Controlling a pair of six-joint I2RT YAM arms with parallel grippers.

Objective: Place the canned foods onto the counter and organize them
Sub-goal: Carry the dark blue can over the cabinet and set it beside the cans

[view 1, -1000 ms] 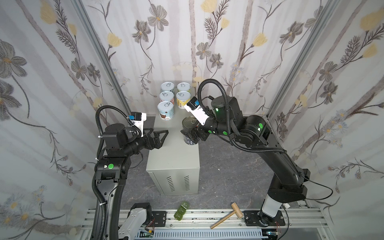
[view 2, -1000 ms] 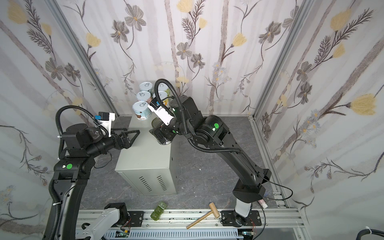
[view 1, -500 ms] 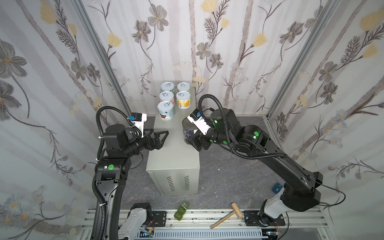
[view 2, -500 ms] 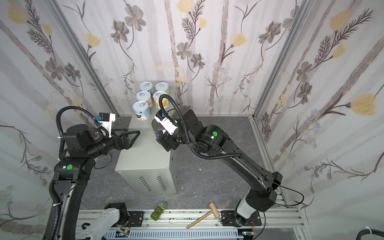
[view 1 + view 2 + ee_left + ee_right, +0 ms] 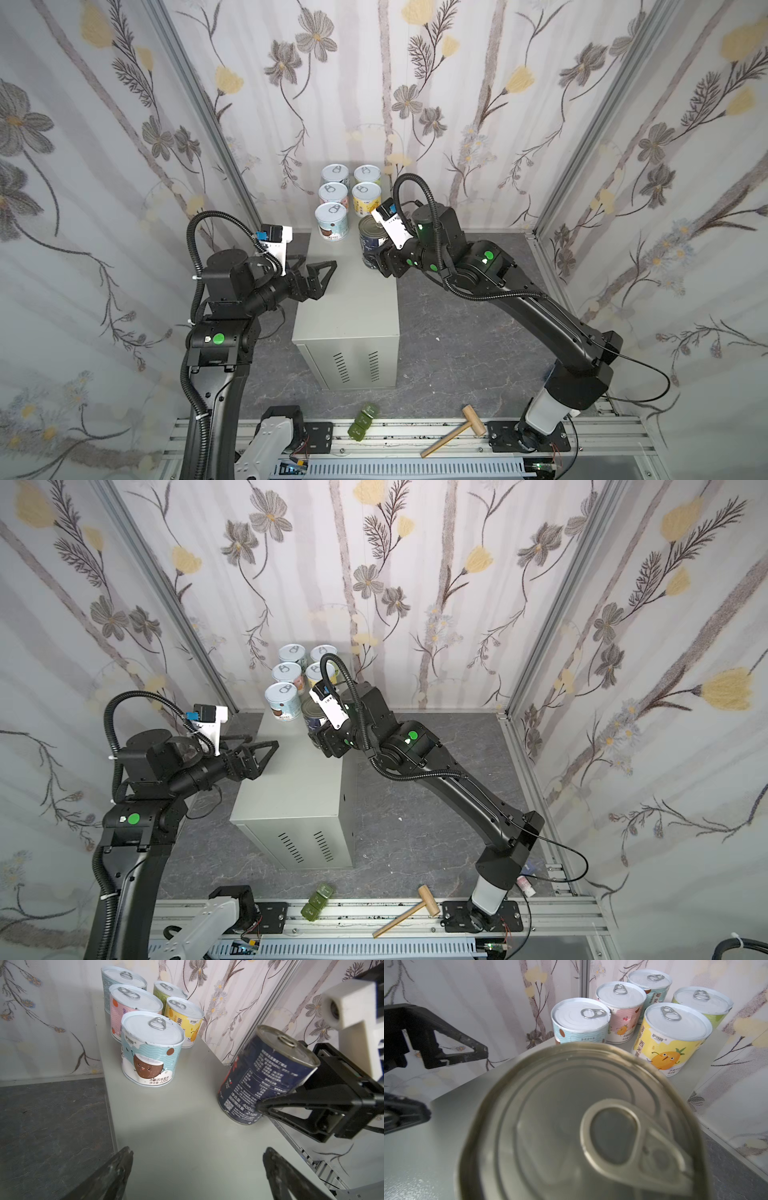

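While the navy can (image 5: 264, 1072) is held about upright at the table's (image 5: 176, 1126) right edge, the last placement is in hand.

Right pincer (image 5: 377, 259), partly closed, pinches the can's sides; its base rim looks to touch the table, near the 5 short cans (image 5: 332, 194) standing in 2 rows at the back. Judged next: move it in beside the coconut can (image 5: 149, 1049), filling the open spot, then release. Left pincer (image 5: 198, 1152) hovers over the table's left edge, spread wide, holding nothing.
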